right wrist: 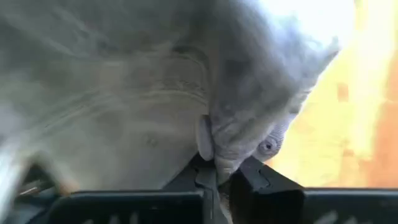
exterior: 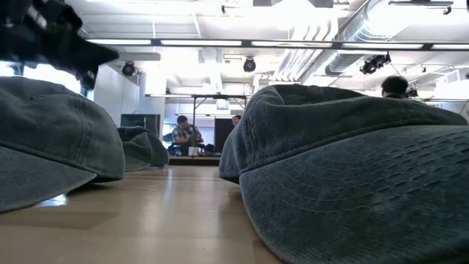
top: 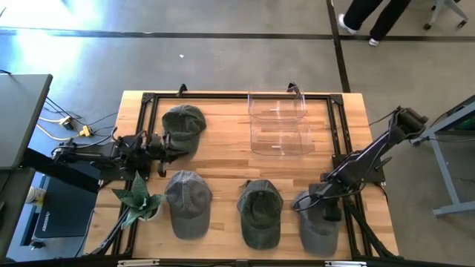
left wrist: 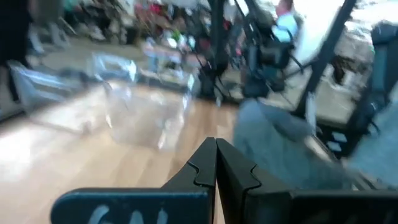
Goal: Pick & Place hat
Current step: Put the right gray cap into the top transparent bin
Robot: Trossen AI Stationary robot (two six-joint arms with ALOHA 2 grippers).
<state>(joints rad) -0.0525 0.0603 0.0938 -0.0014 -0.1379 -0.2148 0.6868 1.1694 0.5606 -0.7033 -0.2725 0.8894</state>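
Several grey-green hats lie on the wooden table (top: 223, 159). One hat (top: 183, 124) is at the far left, and a near row holds three: left (top: 188, 204), middle (top: 260, 213) and right (top: 320, 230). My right gripper (top: 304, 202) (right wrist: 217, 171) slants down onto the right hat's crown and is shut on its cloth. My left gripper (top: 171, 141) (left wrist: 216, 155) stays level and shut beside the far-left hat, with nothing between its fingers. My right gripper pinches a bunched fold of the right hat's crown cloth (right wrist: 227, 152) between its two fingers, close to a small eyelet (right wrist: 267, 147). The fingers come from above, slanting steeply down. The hat's brim end (top: 320, 241) rests on the table.
Two clear plastic bins (top: 278, 104) (top: 282, 137) stand at the far middle of the table. A green plant (top: 137, 199) sits at the near left corner. A black frame (top: 338, 133) runs around the table's edges. People move in the room beyond.
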